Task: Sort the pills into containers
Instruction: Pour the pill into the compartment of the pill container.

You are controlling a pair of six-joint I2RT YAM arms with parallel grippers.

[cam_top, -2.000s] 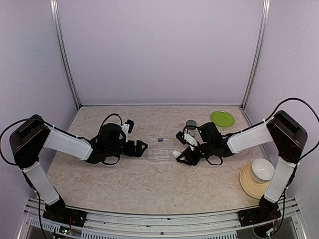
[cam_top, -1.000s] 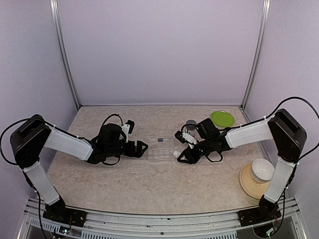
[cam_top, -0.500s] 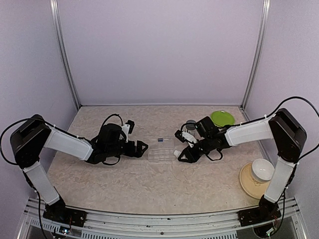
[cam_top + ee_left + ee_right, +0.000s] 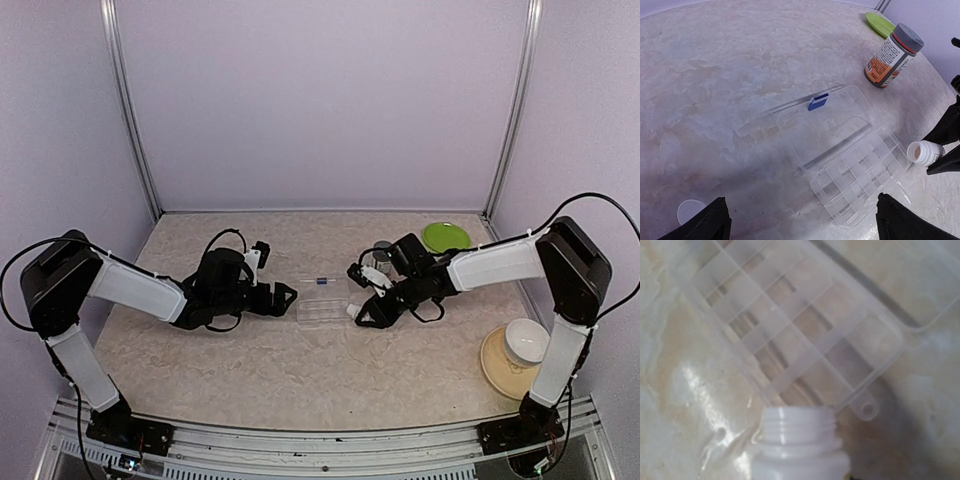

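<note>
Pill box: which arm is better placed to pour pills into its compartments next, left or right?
Right. The right pincer holds the uncapped white bottle, mouth by the edge of the pill box. The left pincer is open and empty.

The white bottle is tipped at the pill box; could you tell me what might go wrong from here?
1. The open mouth of the white bottle sits at the rim of the pill box, not over a compartment, so pills could spill onto the table.
2. The left hand is open, off the box, so a nudge might slide it.
3. The upright gray-capped bottle stands close to the right hand and could topple.
</note>
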